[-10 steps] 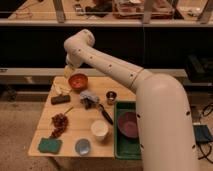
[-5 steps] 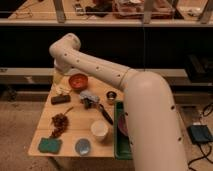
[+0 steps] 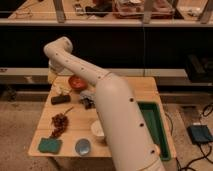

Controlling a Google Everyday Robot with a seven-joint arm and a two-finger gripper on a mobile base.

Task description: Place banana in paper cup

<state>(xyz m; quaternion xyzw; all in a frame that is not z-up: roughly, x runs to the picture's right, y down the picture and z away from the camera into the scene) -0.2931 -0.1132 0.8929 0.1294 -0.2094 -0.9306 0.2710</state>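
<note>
Arm swung left: gripper [image 3: 52,76], fingers spread, empty, now hangs near banana [image 3: 61,90]; grasp likely next.

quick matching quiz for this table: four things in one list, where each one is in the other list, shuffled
Things
1. orange bowl
2. paper cup
3. green sponge
4. end effector

Places
A. front left corner of the table
B. over the table's far left corner
C. far side of the table, just left of the arm
D. near the front edge, partly hidden by the arm

Pairs: 1-C, 2-D, 3-A, 4-B
</note>
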